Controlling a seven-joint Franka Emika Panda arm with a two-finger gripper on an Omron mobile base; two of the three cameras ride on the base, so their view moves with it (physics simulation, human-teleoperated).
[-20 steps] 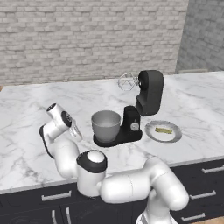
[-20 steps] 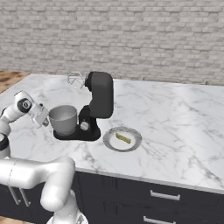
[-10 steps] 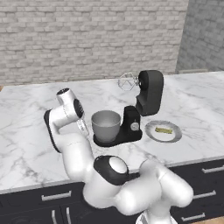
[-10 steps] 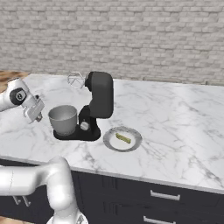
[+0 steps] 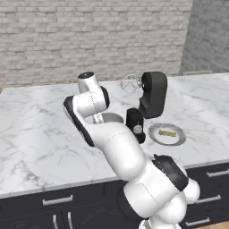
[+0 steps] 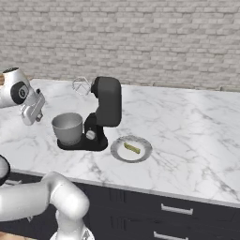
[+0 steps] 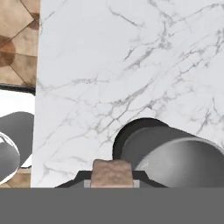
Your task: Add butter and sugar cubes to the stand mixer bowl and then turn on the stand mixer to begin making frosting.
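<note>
Hand view: gripper (image 7: 112, 181) jaws pinch tan sugar cube (image 7: 111, 173); stand mixer bowl (image 7: 175, 159) at 3 o'clock, prob. just beside. Butter (image 6: 132, 148) on plate (image 6: 143, 154).

No legible text, labels, brands, numbers or signs are appearing on any surface or object in these views.

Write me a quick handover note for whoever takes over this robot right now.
Gripper: shut on a tan sugar cube, held beside the mixer bowl, not yet over it.
Bowl sits on the black stand mixer, head tilted up.
Butter lies on the grey plate, right of the mixer.
Done: one cube picked up.
Left: drop the cube in, add the butter and any other cube, turn on the mixer.
</note>
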